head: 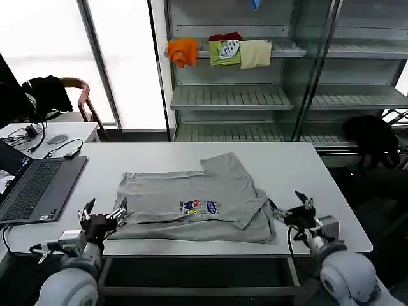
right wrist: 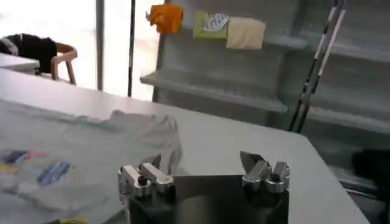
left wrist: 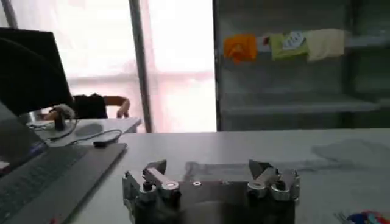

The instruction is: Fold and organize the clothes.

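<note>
The clothes, a light grey short-sleeved shirt (head: 191, 197) with a small blue, yellow and pink chest print (head: 201, 206), lie partly folded on the white table (head: 299, 172), one sleeve pointing to the far side. My left gripper (head: 103, 213) stands open at the shirt's near-left corner, nothing between its fingers. My right gripper (head: 291, 205) is open just off the shirt's right edge. In the left wrist view the gripper (left wrist: 208, 167) faces the shirt (left wrist: 347, 152). In the right wrist view the gripper (right wrist: 201, 161) sits beside the shirt (right wrist: 91, 146).
An open laptop (head: 32, 185) lies at the table's left with cables behind it. Shelves (head: 255, 95) at the back hold orange (head: 183, 51), green (head: 224, 51) and cream (head: 255, 53) garments. A black cloth (head: 373, 137) lies far right; a chair (head: 76, 95) stands far left.
</note>
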Action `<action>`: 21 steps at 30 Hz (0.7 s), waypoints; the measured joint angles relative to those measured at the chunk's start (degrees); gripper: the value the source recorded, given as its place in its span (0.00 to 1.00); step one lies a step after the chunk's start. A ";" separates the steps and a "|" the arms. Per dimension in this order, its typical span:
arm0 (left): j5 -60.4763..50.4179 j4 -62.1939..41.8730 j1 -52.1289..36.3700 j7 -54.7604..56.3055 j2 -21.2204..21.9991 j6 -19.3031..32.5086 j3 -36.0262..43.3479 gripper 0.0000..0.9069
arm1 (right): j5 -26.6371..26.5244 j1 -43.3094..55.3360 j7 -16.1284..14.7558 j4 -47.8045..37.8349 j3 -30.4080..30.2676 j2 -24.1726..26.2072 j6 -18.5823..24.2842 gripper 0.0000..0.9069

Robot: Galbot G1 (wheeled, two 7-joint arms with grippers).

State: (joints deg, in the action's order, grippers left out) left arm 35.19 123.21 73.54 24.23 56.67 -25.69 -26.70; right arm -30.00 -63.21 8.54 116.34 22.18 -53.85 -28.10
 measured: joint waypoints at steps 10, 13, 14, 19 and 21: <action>1.79 -12.49 -13.31 -6.87 1.10 -0.37 4.46 1.00 | 0.86 20.54 -3.51 -18.60 -9.07 -6.01 2.99 1.00; 1.93 -16.28 -16.71 -8.02 1.47 -1.08 5.79 1.00 | 1.51 26.16 -4.58 -24.79 -11.81 -8.45 3.28 1.00; 1.92 -17.33 -17.65 -8.32 1.57 -1.33 6.17 1.00 | 1.83 28.07 -4.99 -27.18 -12.65 -9.40 3.31 1.00; 1.67 -22.82 -22.16 -9.72 2.17 -2.84 7.91 1.00 | 4.08 35.92 -7.72 -38.88 -15.98 -14.14 3.18 1.00; 1.33 -24.98 -23.80 -9.92 2.47 -3.51 8.49 1.00 | 5.14 38.41 -8.86 -43.05 -16.67 -15.88 3.05 1.00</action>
State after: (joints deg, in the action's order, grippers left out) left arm 36.52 98.23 49.74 14.31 59.14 -29.20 -18.21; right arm -24.86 -24.81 -0.32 73.30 5.51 -69.73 -25.05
